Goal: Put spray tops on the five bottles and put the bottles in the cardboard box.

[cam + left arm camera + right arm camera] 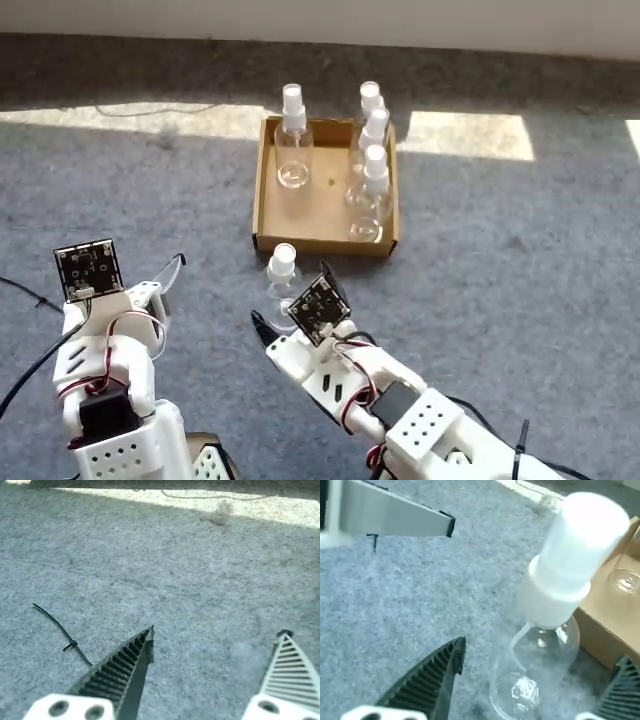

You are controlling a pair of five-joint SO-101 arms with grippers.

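1. Clear plastic bottle with a white spray top (284, 262) stands upright on the grey carpet (500, 300), just in front of the shallow brown cardboard box (325, 190). In the high view its lower body shows just left of the right arm's wrist camera board (318, 305). In the right wrist view its base is cut off at the frame edge.
2. Four more capped clear bottles stand inside the box. One (293, 140) is at one side and three (375, 165) line the opposite wall, overlapping so that their bodies are hard to tell apart.
3. Right gripper (541, 652) is spread wide with the outside bottle between its dark toothed fingers (437, 675). A gap shows on each side, so neither finger touches it.
4. Left gripper (217, 632) is also spread wide and holds nothing, low over bare carpet and well apart from the box. A thin black cable tie (62, 635) lies on the carpet beside its black finger.
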